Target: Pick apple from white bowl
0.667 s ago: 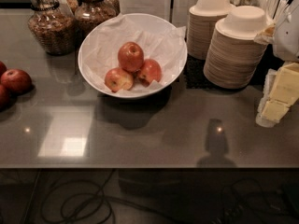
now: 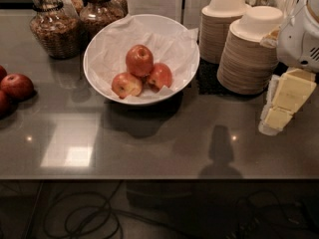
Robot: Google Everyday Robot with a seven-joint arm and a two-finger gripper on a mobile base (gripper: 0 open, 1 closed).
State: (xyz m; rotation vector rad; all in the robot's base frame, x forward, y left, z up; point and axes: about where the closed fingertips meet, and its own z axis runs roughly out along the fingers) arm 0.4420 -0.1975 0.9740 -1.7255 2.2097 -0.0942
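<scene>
The white bowl [image 2: 107, 44], wide and lined with crinkled white paper, stands at the back centre of the dark counter. Three apples lie in it. The apple [image 2: 139, 59], the largest with even red-orange skin and a stem dimple, sits on top at the back. An apple with a yellow patch [image 2: 126, 84] lies front left and a redder one [image 2: 160, 76] front right. My gripper [image 2: 285, 103], cream-coloured under a white arm housing, hangs at the right edge of the view, well to the right of the bowl and apart from it, with nothing seen in it.
Two stacks of small beige paper bowls [image 2: 246, 54] stand between the white bowl and the gripper. Glass jars [image 2: 52, 29] stand at the back left. Dark crimson apples [image 2: 17, 86] lie at the left edge. Cables lie on the floor below the counter's front edge.
My gripper has shifted slightly to the left, toward the stacks. The bowl and apples have not moved.
</scene>
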